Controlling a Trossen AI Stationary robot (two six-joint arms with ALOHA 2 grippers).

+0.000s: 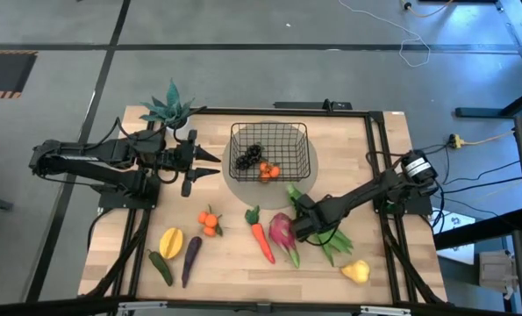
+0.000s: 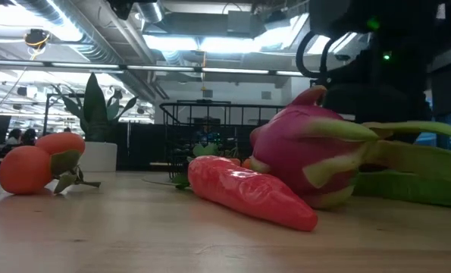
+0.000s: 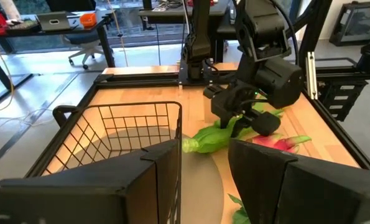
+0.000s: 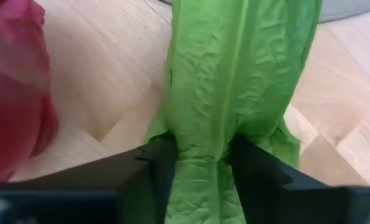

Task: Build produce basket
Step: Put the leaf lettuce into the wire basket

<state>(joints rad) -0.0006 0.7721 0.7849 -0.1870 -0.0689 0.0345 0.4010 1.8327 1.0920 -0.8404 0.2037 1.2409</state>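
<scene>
Overhead: basket (image 1: 269, 147) on the grey mat (image 1: 306, 171), grapes (image 1: 248, 157) and oranges (image 1: 268, 171) inside; my right pincer (image 1: 297, 211) low at a leafy green leek beside the dragon fruit (image 1: 282, 231), my left pincer (image 1: 210, 164) parted, empty, by the basket's side. Right wrist: my fingers (image 4: 157, 163) pinch the green leek (image 4: 234, 81) from both sides.
</scene>
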